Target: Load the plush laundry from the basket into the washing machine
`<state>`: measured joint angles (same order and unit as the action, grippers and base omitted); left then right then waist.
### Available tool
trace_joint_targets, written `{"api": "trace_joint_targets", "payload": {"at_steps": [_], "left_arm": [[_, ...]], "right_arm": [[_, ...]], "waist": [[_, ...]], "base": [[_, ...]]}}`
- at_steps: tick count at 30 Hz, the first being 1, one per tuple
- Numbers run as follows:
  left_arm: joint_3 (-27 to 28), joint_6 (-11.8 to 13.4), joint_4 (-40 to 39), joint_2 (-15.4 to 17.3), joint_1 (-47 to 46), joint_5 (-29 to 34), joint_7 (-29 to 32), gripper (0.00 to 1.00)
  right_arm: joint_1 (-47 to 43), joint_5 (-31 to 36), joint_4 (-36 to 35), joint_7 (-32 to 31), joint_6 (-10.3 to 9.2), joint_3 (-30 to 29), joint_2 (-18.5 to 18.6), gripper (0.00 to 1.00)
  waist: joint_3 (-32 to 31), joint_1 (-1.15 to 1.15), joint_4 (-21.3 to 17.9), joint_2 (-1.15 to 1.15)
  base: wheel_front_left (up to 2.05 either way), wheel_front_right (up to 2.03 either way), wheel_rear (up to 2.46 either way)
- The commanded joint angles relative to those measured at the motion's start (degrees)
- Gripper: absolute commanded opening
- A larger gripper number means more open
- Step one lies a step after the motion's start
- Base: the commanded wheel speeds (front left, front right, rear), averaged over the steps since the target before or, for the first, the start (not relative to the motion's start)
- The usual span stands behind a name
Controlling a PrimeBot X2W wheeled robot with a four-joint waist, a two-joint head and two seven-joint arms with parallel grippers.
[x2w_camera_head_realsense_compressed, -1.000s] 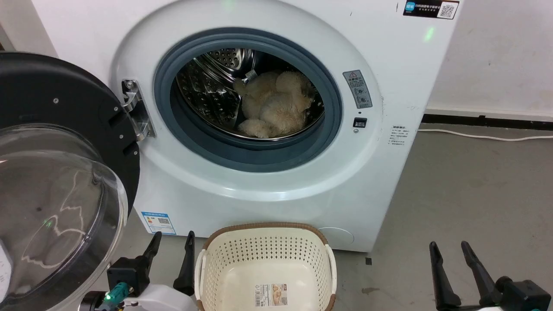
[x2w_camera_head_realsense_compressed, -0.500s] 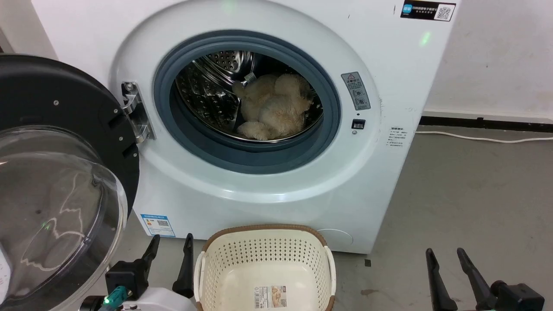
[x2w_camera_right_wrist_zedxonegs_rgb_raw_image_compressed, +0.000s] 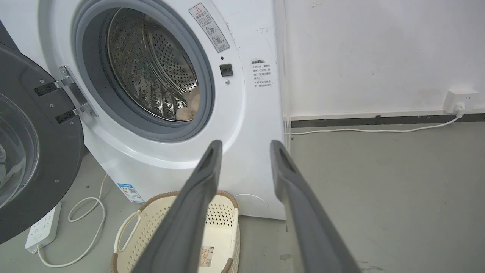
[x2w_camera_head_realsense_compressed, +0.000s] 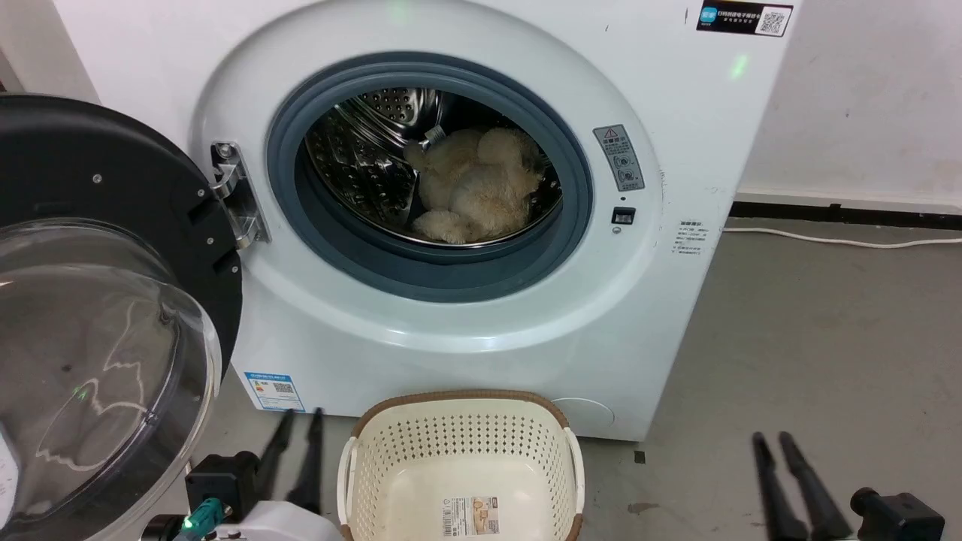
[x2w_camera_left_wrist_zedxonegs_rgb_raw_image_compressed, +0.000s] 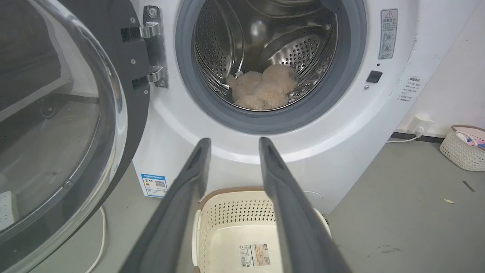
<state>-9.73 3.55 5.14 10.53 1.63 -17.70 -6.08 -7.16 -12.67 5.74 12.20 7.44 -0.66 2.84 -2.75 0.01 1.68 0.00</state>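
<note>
The plush laundry (x2w_camera_head_realsense_compressed: pixel 473 188) lies inside the steel drum of the washing machine (x2w_camera_head_realsense_compressed: pixel 676 315); it is also seen in the left wrist view (x2w_camera_left_wrist_zedxonegs_rgb_raw_image_compressed: pixel 261 91) and partly in the right wrist view (x2w_camera_right_wrist_zedxonegs_rgb_raw_image_compressed: pixel 185 110). The washer's round door (x2w_camera_head_realsense_compressed: pixel 113 188) is swung wide open to the left. On the floor in front stands the basket (x2w_camera_head_realsense_compressed: pixel 458 396), holding nothing but the label on its base. My left gripper (x2w_camera_head_realsense_compressed: pixel 302 415) is just left of the basket, and my right gripper (x2w_camera_head_realsense_compressed: pixel 772 439) is well to its right. Both are open with a narrow gap and hold nothing (x2w_camera_left_wrist_zedxonegs_rgb_raw_image_compressed: pixel 233 141) (x2w_camera_right_wrist_zedxonegs_rgb_raw_image_compressed: pixel 245 143).
The open door's glass bowl (x2w_camera_head_realsense_compressed: pixel 98 361) juts out at the left, close to my left arm. A power strip (x2w_camera_right_wrist_zedxonegs_rgb_raw_image_compressed: pixel 39 231) with a looped cable lies under the door. A white cable (x2w_camera_right_wrist_zedxonegs_rgb_raw_image_compressed: pixel 379 130) runs along the wall to a socket (x2w_camera_right_wrist_zedxonegs_rgb_raw_image_compressed: pixel 460 98). A small basket (x2w_camera_left_wrist_zedxonegs_rgb_raw_image_compressed: pixel 464 148) sits far right.
On both grippers the fingers have drawn closer together. The plush and the basket have not moved.
</note>
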Motion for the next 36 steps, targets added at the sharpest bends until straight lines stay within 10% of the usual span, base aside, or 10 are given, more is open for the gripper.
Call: {"api": "trace_joint_targets", "payload": {"at_steps": [1,36], "left_arm": [[-0.01,0.0,0.0,-0.04,0.0,0.01,0.0,0.0],[2.63,-0.96,-1.39,-2.11,-0.44,4.81,1.65,0.0]], "right_arm": [[0.0,0.0,0.0,0.0,0.0,0.0,0.0,0.0],[1.94,3.44,-1.56,-3.31,0.01,0.18,0.01,0.0]], "waist": [[0.0,0.0,0.0,0.0],[0.75,0.0,-0.45,0.0]], "base": [[0.0,0.0,0.0],[0.0,0.0,0.0]]}}
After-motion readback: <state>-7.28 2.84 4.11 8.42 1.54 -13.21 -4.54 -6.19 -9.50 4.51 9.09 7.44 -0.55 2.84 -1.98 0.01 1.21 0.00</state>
